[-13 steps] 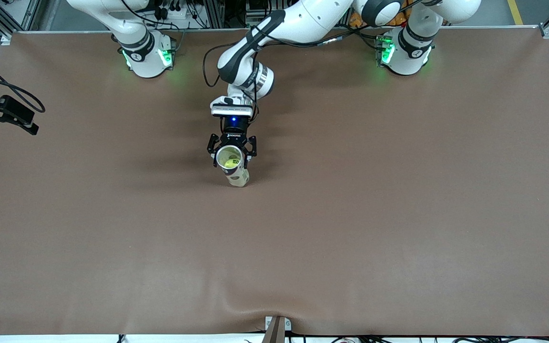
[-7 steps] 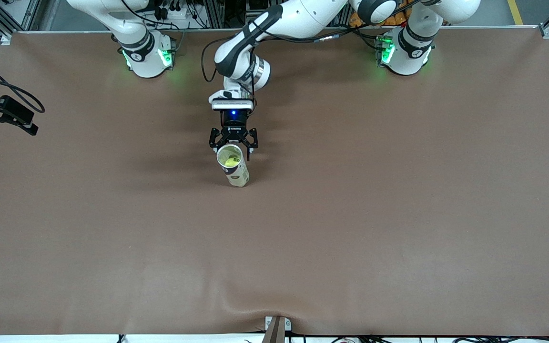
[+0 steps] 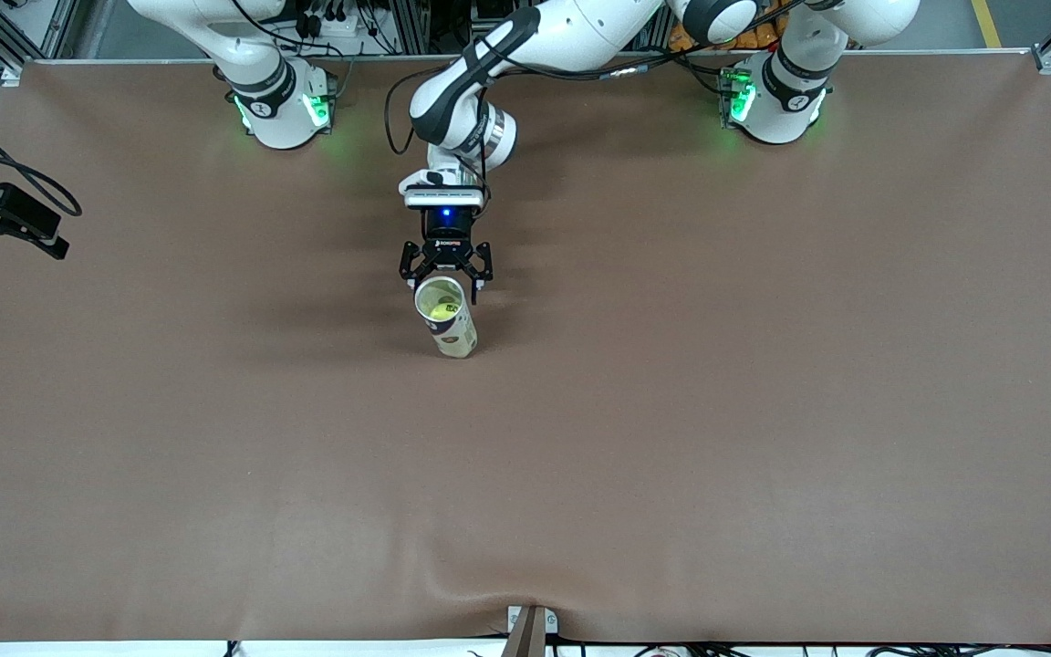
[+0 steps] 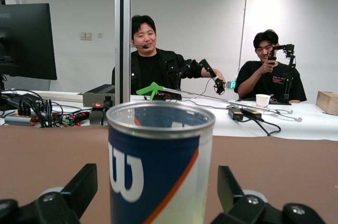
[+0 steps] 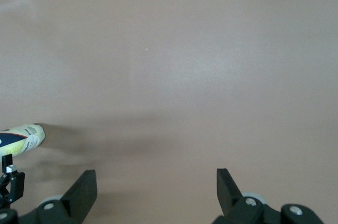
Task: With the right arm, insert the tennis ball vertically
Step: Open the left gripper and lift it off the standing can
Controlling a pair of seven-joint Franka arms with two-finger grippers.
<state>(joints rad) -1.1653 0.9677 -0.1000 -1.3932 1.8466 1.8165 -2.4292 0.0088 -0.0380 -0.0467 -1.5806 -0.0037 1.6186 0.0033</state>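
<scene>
Now the tennis ball point(image 3: 439, 312) sits inside the upright can point(image 3: 448, 319) mid-desk, so insertion looks done: my left claw point(image 3: 445, 276) stands apart just beside it, my right claw point(image 5: 156, 195) waits apart over bare desk point(image 3: 763, 411); next, retreat without tipping it

My left wrist view is showing a large white "W" logo on the dark blue band of the ball can point(image 4: 158, 171) standing between my open left fingers point(image 4: 79, 189). At the edge of that same view, a monitor point(image 4: 27, 42) is carrying small lettering along its top corner, too faint for me to read with certainty. In the front view, white brand lettering is sitting on the black body of my left gripper point(image 3: 446, 274), too small to make out.
</scene>
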